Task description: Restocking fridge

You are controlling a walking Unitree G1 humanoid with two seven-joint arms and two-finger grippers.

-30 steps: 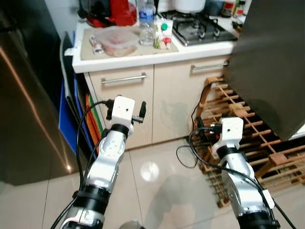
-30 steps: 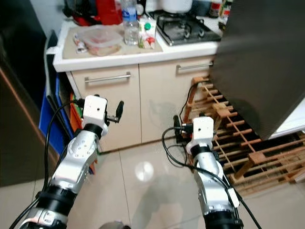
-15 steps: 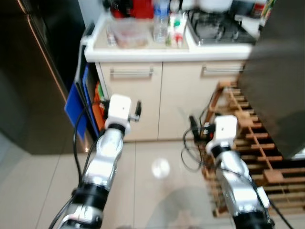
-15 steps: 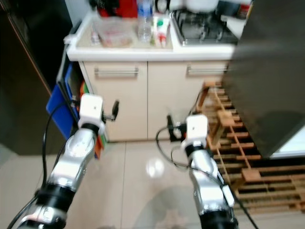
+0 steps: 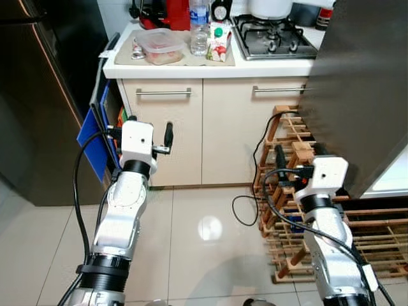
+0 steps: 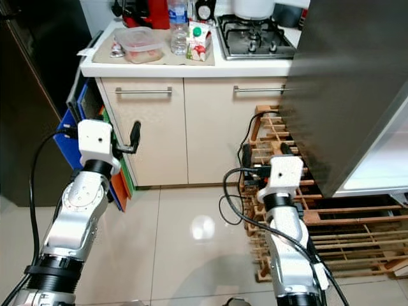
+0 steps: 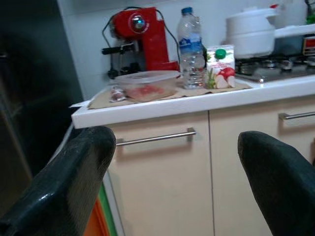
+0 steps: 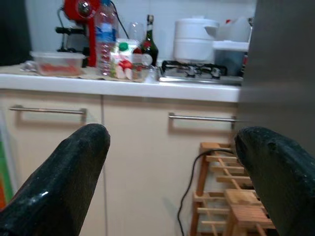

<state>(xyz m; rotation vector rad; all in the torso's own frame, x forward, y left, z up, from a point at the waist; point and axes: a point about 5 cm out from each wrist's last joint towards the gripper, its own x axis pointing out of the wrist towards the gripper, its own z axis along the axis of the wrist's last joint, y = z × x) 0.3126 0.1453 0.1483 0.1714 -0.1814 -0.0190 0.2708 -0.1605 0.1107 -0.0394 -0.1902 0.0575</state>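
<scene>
Presently, the goods to be restocked stand on the counter (image 5: pixel 268 65), ahead of and above both grippers, grouped on a mat towards its left end beside the hob (image 5: pixel 273 39). Count: one clear lidded food container (image 5: pixel 159 47) with reddish contents, one water bottle (image 5: pixel 198 30) upright, one small carton (image 5: pixel 218 46) upright with a green cap, and one small wrapped item (image 7: pixel 116 93) just beside the container, too small to identify. The bottle and carton have their long axes vertical; the container lies flat and low. The left gripper (image 5: pixel 148 136) is raised before the left cabinet door, fingers spread apart and empty, pointing towards the counter front; the wrist view looks straight at the handle (image 7: pixel 153 138) with the container above it. The right gripper (image 5: pixel 294 170) is held lower, in front of the wooden rack (image 5: pixel 376 223), fingers likewise parted and holding nothing. In my judgement the left arm is the nearer to the group, the goods lying roughly in line with it and a little to its right, while the right arm sits well apart under the hob side. The dark fridge (image 5: pixel 38 95) stands at the left; an open dark door panel (image 5: pixel 357 83) looms at the right. Neither gripper is touching anything.
</scene>
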